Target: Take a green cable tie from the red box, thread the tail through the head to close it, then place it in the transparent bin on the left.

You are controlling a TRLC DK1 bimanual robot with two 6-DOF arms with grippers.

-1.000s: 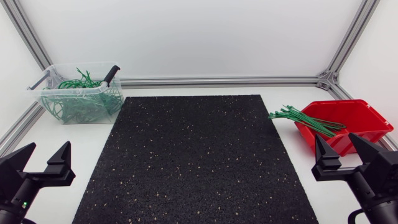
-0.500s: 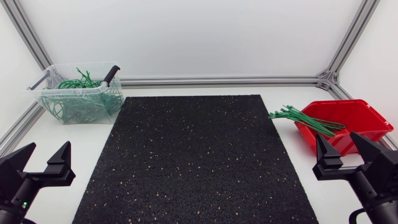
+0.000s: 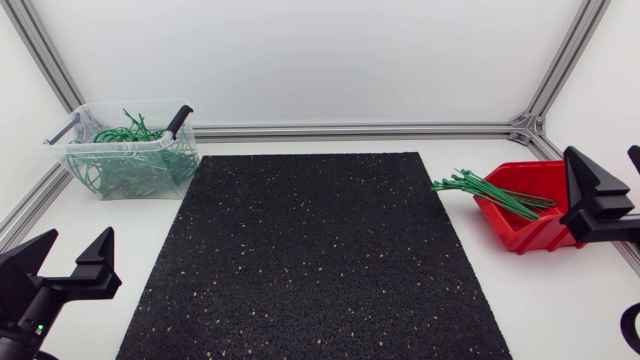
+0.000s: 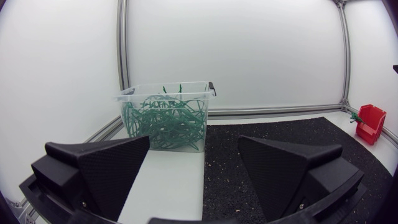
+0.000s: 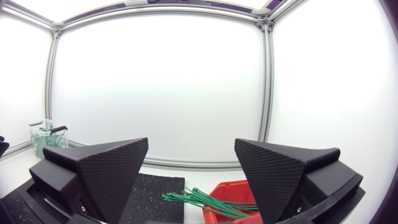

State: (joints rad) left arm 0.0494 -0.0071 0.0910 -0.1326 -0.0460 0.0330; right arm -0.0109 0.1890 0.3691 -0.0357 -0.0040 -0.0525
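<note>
Left tool (image 3: 77, 233) and right tool (image 3: 603, 152) both released (jaws wide apart), black speckled mat (image 3: 315, 250) on white table (image 3: 560, 300)

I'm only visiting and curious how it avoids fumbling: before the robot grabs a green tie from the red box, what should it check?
1. The right gripper open and empty: ok.
2. The left gripper open and empty: ok.
3. The green cable ties ready in the red box, ends poking over its rim toward the black mat: ok.
4. Ties between the right gripper's fingers: not ok; they lie ahead of it.
5. One tie free to lift alone: cannot tell; they lie bunched.
6. The transparent bin open on top: ok.
</note>
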